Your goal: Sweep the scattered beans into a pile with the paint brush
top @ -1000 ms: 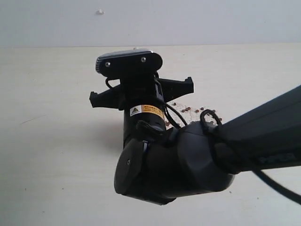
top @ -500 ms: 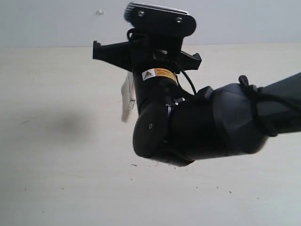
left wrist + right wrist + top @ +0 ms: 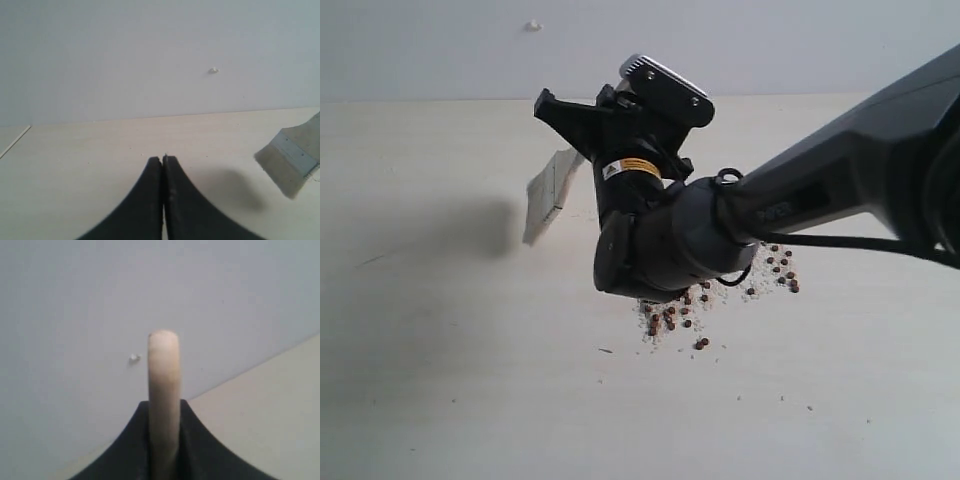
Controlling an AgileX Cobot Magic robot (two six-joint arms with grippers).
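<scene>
The paint brush hangs tilted above the table, its off-white bristles (image 3: 546,197) and silver band left of the beans and apart from them. My right gripper (image 3: 164,407) is shut on its pale wooden handle (image 3: 163,370). Reddish-brown beans with whitish grains (image 3: 672,316) lie scattered under the right arm, and more beans (image 3: 777,270) lie further right; part of them is hidden by the arm. My left gripper (image 3: 163,160) is shut with nothing in it, well above bare table. The left wrist view also shows the brush's bristles (image 3: 281,171), off to one side.
The right arm's bulky wrist (image 3: 665,240) reaches across the middle of the pale table (image 3: 440,380). The brush's shadow (image 3: 485,228) falls left of the bristles. A grey wall (image 3: 770,45) stands behind the table's far edge.
The right arm has shifted and turned, carrying the brush with it. Beans that the arm covered now show below it.
</scene>
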